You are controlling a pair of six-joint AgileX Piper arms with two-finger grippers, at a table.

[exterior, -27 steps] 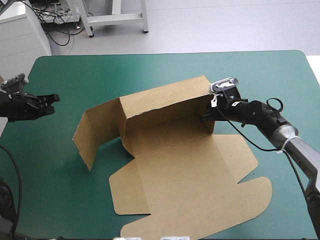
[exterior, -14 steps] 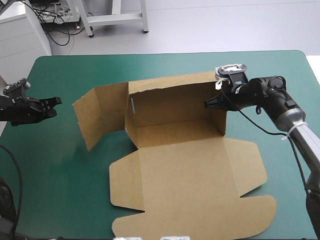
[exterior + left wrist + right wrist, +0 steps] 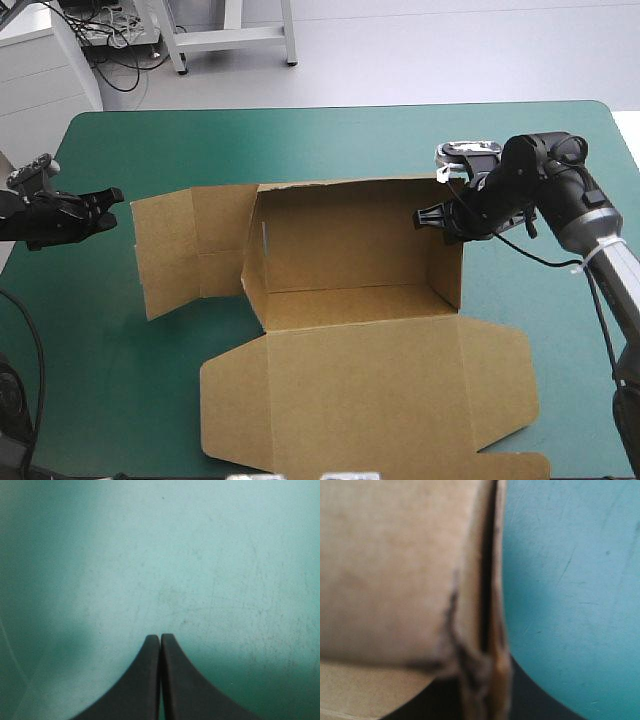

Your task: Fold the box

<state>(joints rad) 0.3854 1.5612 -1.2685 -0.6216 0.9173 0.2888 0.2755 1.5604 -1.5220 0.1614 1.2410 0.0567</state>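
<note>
The brown box [image 3: 350, 250] sits in the middle of the teal-green surface [image 3: 300, 140], its back and right walls raised and its lid flat toward the near edge. The right pincer [image 3: 440, 218] is clenched on the right wall's top edge. The left pincer [image 3: 108, 199], clenched on nothing, hovers near the surface's left edge.

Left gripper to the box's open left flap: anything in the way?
Nothing visible. Only bare teal-green cover lies between the left gripper, which is shut, and the box's left flap.
</note>
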